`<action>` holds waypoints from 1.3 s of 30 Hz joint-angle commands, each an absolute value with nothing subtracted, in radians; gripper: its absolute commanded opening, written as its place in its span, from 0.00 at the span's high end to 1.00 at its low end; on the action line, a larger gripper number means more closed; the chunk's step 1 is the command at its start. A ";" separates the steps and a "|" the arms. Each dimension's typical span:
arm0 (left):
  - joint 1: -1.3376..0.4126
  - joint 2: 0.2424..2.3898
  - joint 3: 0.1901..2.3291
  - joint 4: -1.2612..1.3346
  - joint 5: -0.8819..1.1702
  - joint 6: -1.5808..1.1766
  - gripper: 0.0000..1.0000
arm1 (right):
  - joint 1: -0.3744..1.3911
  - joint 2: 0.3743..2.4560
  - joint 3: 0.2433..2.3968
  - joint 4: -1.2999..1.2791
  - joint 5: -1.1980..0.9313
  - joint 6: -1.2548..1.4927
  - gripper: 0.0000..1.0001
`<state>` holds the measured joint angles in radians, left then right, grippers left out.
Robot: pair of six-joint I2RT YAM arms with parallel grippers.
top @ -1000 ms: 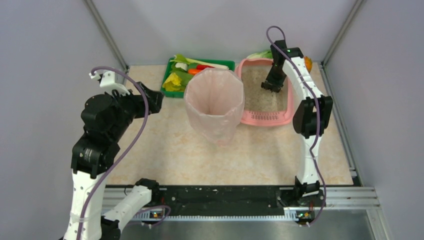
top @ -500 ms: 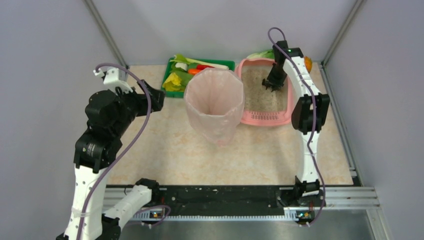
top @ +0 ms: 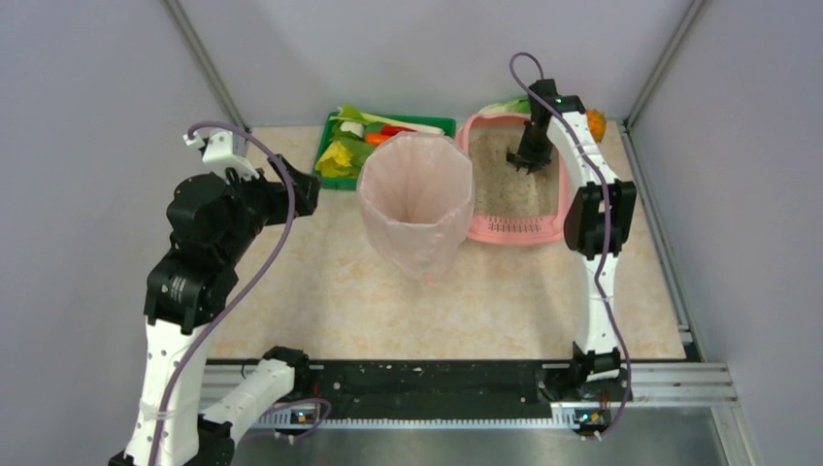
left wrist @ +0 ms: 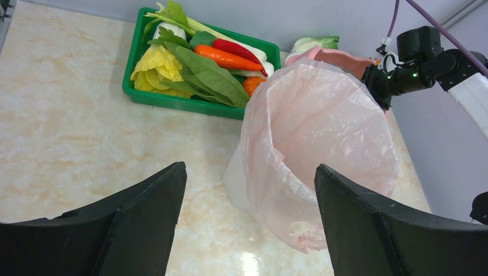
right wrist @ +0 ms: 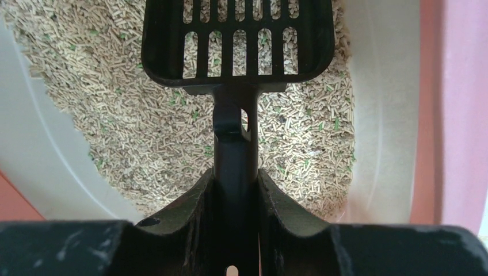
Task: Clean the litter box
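Note:
The pink litter box (top: 561,216) sits at the back right, its slotted grate at the near end, with beige pellet litter (right wrist: 144,126) inside. My right gripper (top: 531,155) is over the far part of the box, shut on the handle of a black slotted litter scoop (right wrist: 237,40). In the right wrist view the scoop's head hangs just above the litter and holds nothing. My left gripper (top: 303,191) is open and empty, raised at the left, pointing toward the tall pink bag-lined bin (top: 415,199). The bin also shows in the left wrist view (left wrist: 322,144).
A green tray of vegetables (top: 330,173) stands at the back, left of the litter box, also in the left wrist view (left wrist: 172,99). A leafy vegetable (top: 507,105) and an orange item (top: 597,123) lie behind the box. Grey walls close in the table.
My right gripper has lowered the scoop a little over the litter box. My left arm shifted slightly and then held still.

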<state>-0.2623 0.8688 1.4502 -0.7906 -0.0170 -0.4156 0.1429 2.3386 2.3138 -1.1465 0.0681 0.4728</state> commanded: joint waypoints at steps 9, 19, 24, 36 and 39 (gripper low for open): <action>-0.263 0.881 1.476 -0.765 -0.035 -0.400 0.13 | 0.117 2.289 2.158 -0.796 0.174 0.160 1.00; -0.262 0.882 1.476 -0.759 -0.038 -0.404 0.13 | 0.115 2.098 1.769 -0.425 0.122 -0.145 1.00; -0.262 0.877 1.478 -0.765 -0.041 -0.404 0.13 | 0.091 2.088 1.743 -0.399 0.090 -0.205 1.00; -0.263 0.870 1.480 -0.769 -0.043 -0.408 0.13 | 0.057 1.988 1.567 -0.168 -0.069 -0.185 1.00; -0.262 0.875 1.487 -0.770 -0.037 -0.409 0.13 | 0.057 1.980 1.551 -0.115 -0.085 -0.150 1.00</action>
